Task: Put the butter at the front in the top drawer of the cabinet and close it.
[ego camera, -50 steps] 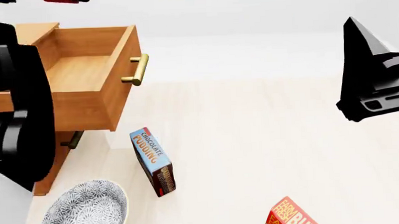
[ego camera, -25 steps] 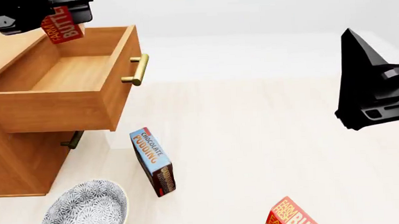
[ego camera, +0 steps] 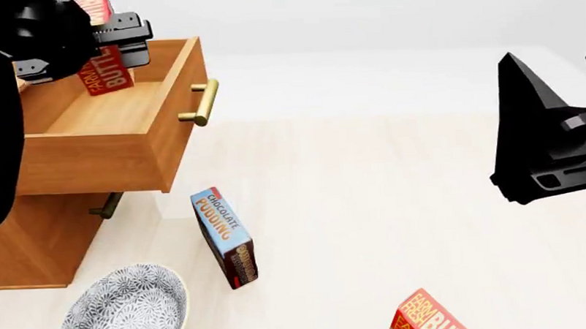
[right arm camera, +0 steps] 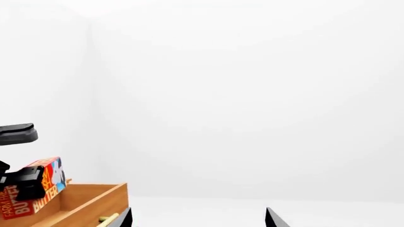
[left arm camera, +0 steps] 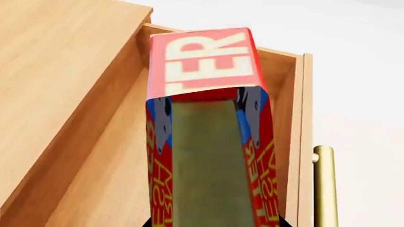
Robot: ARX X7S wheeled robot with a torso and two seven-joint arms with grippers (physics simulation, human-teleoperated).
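The left hand (ego camera: 101, 41) grips the butter (ego camera: 105, 68), which hangs just below it over the open top drawer (ego camera: 117, 145).

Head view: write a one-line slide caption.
Left gripper holds the red-and-orange butter carton over the open wooden top drawer.
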